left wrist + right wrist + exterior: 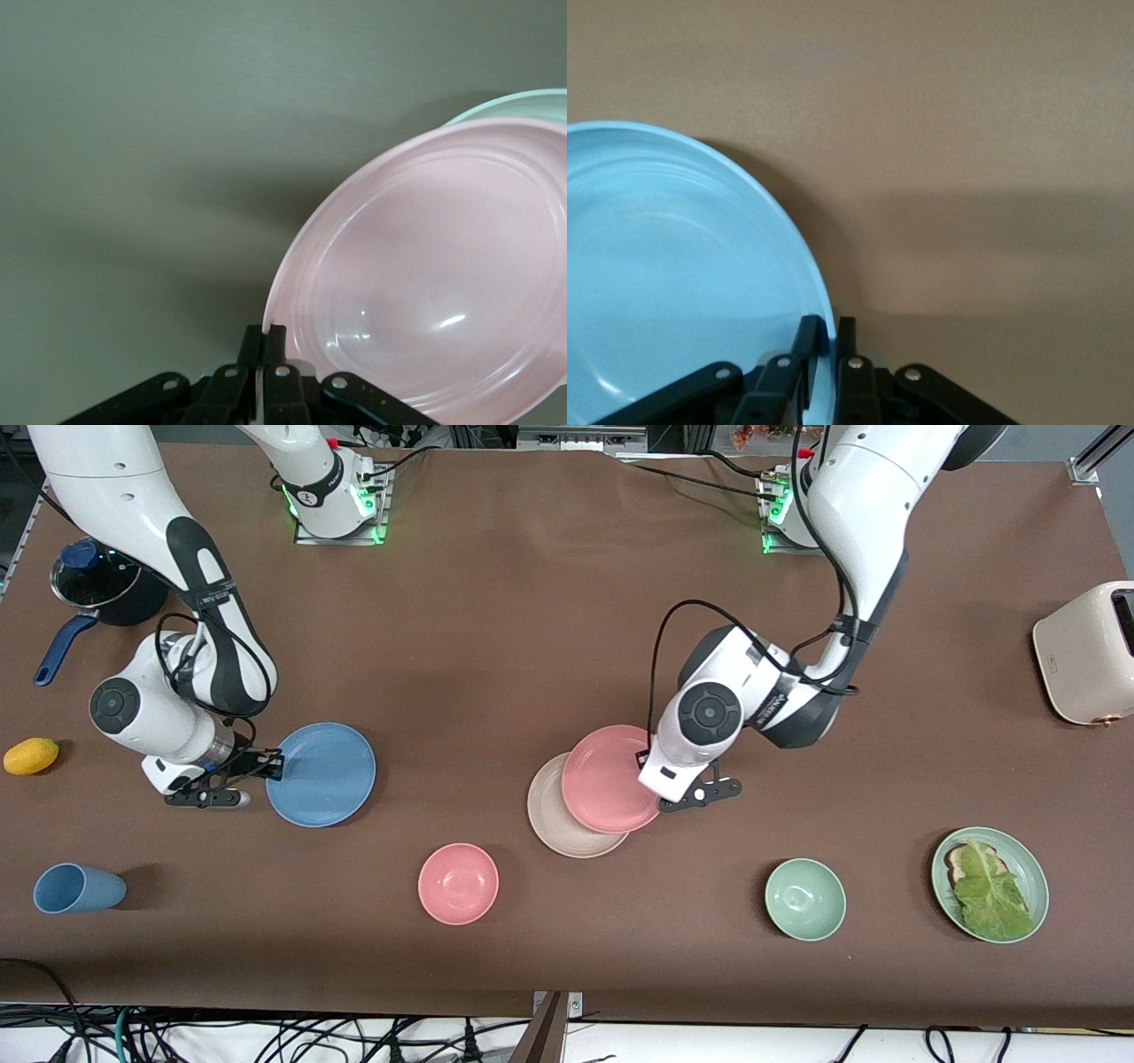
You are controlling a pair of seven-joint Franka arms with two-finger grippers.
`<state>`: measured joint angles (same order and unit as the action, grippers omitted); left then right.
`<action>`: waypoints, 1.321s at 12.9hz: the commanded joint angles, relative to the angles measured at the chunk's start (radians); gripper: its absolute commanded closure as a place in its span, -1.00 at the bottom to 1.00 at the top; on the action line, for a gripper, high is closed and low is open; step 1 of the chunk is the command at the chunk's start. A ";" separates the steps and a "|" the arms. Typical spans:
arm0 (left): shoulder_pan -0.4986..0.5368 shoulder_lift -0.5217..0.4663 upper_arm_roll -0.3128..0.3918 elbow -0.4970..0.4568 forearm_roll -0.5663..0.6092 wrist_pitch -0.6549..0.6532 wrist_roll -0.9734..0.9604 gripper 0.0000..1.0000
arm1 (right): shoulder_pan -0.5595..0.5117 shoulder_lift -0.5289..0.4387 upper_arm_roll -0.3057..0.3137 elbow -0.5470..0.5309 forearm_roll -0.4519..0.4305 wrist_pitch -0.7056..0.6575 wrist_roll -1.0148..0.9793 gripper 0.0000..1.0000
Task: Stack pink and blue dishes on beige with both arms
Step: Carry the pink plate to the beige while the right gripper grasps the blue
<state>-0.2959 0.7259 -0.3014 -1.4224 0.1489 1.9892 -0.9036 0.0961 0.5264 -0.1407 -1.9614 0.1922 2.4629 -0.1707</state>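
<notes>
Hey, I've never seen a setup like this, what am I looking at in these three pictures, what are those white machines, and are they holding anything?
Two white robot arms stand at a brown table. The big picture looks down from a high camera facing them; the two close-ups come from cameras on their wrists. The left gripper pinches the pink plate by its rim, over the beige plate. The right gripper pinches the blue plate by its rim. Also there: a pink bowl, green bowl, blue cup and toaster.

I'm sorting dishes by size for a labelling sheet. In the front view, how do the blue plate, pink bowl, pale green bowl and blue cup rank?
1. blue plate
2. pink bowl and pale green bowl: look alike, not ranked
3. blue cup, lying on its side
</notes>
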 commanded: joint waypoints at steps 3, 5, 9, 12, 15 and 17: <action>-0.046 0.116 0.030 0.184 0.021 -0.007 -0.092 1.00 | -0.001 -0.020 0.004 0.257 0.016 -0.353 -0.019 1.00; -0.046 0.150 0.030 0.223 0.020 -0.006 -0.109 1.00 | 0.010 -0.019 0.004 0.337 0.013 -0.436 -0.012 1.00; -0.039 0.173 0.028 0.252 0.014 -0.004 -0.103 -0.36 | 0.060 -0.019 0.004 0.430 0.009 -0.525 0.043 1.00; -0.031 0.147 0.028 0.250 0.014 -0.016 -0.116 -1.00 | 0.089 -0.017 0.006 0.481 0.016 -0.585 0.109 1.00; 0.030 0.115 0.027 0.224 0.021 -0.038 -0.101 -1.00 | 0.143 -0.017 0.006 0.498 0.018 -0.590 0.193 1.00; 0.067 0.103 0.025 0.220 0.029 -0.111 -0.058 -1.00 | 0.195 -0.020 0.006 0.499 0.019 -0.588 0.282 1.00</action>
<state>-0.2648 0.8585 -0.2671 -1.1867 0.1493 1.9356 -0.9936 0.2489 0.5018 -0.1308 -1.4882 0.1939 1.8979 0.0399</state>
